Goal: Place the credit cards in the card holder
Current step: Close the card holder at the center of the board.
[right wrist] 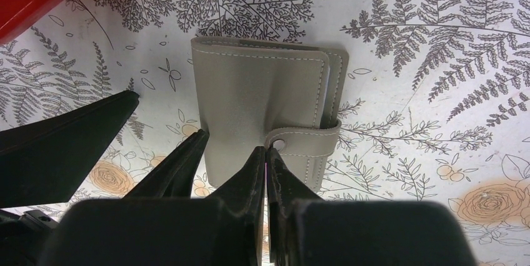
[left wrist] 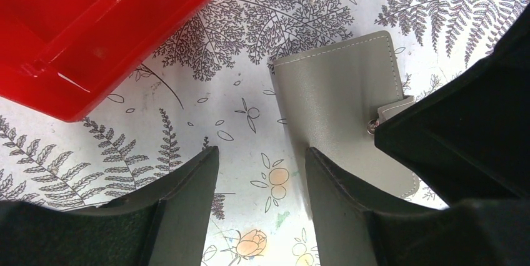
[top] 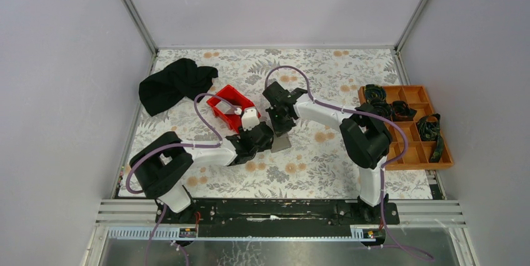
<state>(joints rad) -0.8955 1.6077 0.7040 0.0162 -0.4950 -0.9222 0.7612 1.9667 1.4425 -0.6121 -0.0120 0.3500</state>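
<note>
Currently the right end effector (right wrist: 267,155) has its fingers pressed together, tips at the snap strap (right wrist: 305,138) of the card holder (right wrist: 262,91). Whether they nip the strap's edge or only touch it cannot be told. The left end effector (left wrist: 261,157) stands spread. One finger sits over the holder's near side and the other over bare surface (top: 312,172), so it looks placed to pin or steady the holder.

The card holder lies flat and snapped shut near the middle of the surface, well away from every edge. It looks like a light, soft, leather-like fold with stitched borders. It would likely slide on the printed cover and flex if lifted by one flap. The strap is the natural place to take hold: pull there to pop the snap while the other end effector presses the body down. Too hard a tug would probably drag the whole holder instead.

What look like the credit cards show in the red bin.

The red bin (left wrist: 94,29) sits just beyond the holder toward the far-left, and it limits travel that way. Open room lies toward the near edge and to the right. The black cloth (top: 175,83) by the left edge and the orange tray (top: 419,167) along the right edge are well clear.
</note>
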